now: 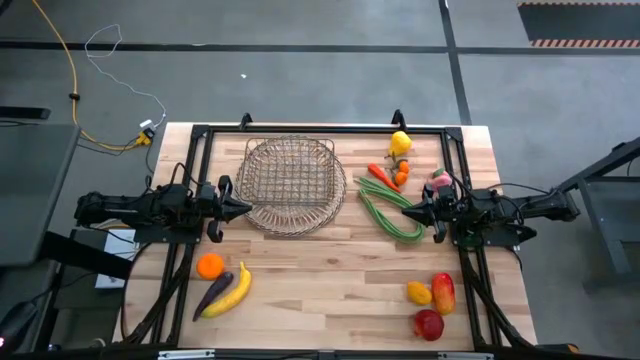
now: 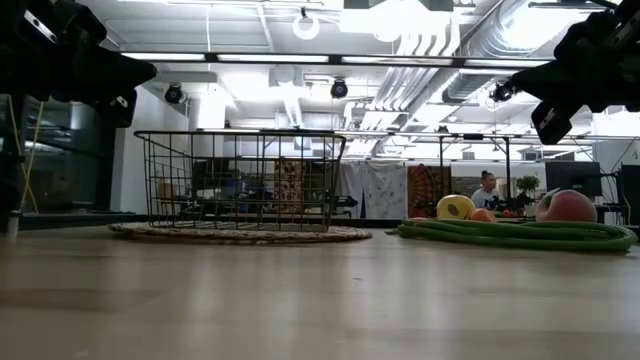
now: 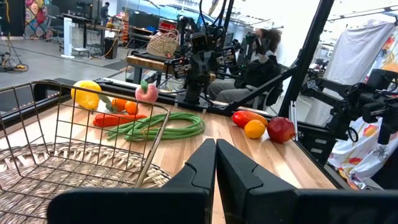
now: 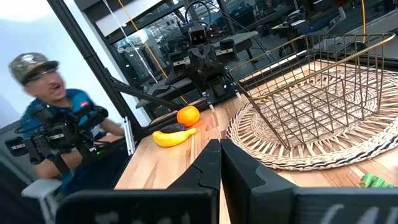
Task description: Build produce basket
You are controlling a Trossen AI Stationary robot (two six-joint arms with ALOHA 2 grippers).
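- A pale wood table [image 1: 330, 270] stands on grey floor; beyond it, a workshop with ceiling pipes and a seated person.
- Near edge, left: orange [image 1: 209, 265], banana [image 1: 232, 291] and eggplant [image 1: 213, 293], touching in a cluster.
- Near edge, right: lemon [image 1: 418, 292], apple and a longish red-yellow piece, close together.
- Mid-table, both grippers hang above the wood with fingers pressed together, holding nothing: left gripper [image 1: 240, 208] just beside the basket, right gripper [image 1: 410, 212] over the beans [image 1: 386, 212].
- The basket [image 1: 292, 183] sits empty on a woven mat [image 2: 240, 233], centre-left.
- Far right: chilli [image 1: 380, 172], small oranges [image 1: 401, 176] and other pieces.
- Likely first step: open one hand wide, descend square over a firm round fruit, and lift clear of the wire rim.
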